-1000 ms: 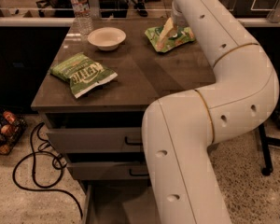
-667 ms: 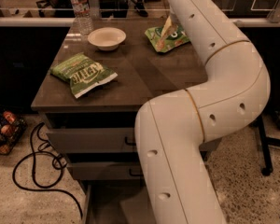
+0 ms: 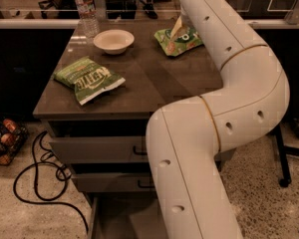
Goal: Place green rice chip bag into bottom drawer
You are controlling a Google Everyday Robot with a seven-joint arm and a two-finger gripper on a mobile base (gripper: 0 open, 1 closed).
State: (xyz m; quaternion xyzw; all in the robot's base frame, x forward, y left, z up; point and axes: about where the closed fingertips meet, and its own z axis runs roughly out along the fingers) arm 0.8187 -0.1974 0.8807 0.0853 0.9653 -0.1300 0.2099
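The green rice chip bag (image 3: 185,41) lies on the far right of the table top, bright green with white lettering. My gripper (image 3: 179,27) is at the bag's upper left edge, right on top of it; most of it is hidden behind my own white arm (image 3: 229,98), which sweeps across the right of the view. The bottom drawer (image 3: 114,222) stands pulled out at the foot of the cabinet, its grey floor partly covered by my arm.
A duller green Kettle bag (image 3: 86,78) lies at the table's front left. A white bowl (image 3: 113,40) and a water bottle (image 3: 85,8) stand at the back. The two upper drawers (image 3: 97,149) are shut. Black cables (image 3: 40,178) and a basket (image 3: 1,142) lie on the floor, left.
My arm's elbow has swung left and nearer the camera. The gripper stays at the green rice chip bag, which has not moved.
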